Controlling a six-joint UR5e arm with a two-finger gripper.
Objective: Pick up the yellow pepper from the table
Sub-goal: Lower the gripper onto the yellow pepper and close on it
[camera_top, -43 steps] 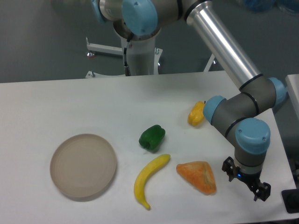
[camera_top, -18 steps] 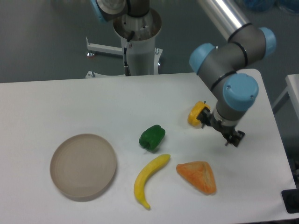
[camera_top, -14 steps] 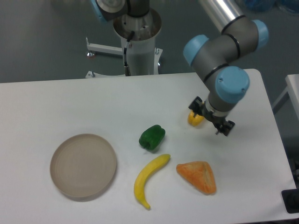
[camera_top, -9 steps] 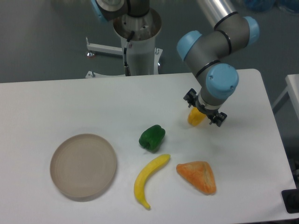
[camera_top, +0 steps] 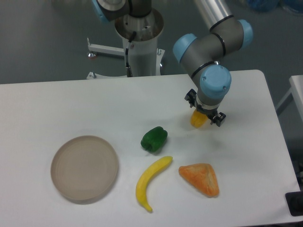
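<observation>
The yellow pepper (camera_top: 197, 120) lies on the white table (camera_top: 71, 101) right of centre; only its lower part shows. My gripper (camera_top: 204, 109) hangs directly over it, pointing down, fingers spread open, one on each side of the pepper's top. The wrist hides the pepper's upper part. I cannot tell whether the fingers touch it.
A green pepper (camera_top: 154, 139) lies left of the yellow one. A yellow banana (camera_top: 150, 182) and an orange wedge (camera_top: 201, 178) lie nearer the front. A round beige plate (camera_top: 84, 168) sits front left. The robot base (camera_top: 142, 45) stands behind the table.
The arm swung from the table's front right corner back and left to the yellow pepper; over the last half second the gripper settled over it.
</observation>
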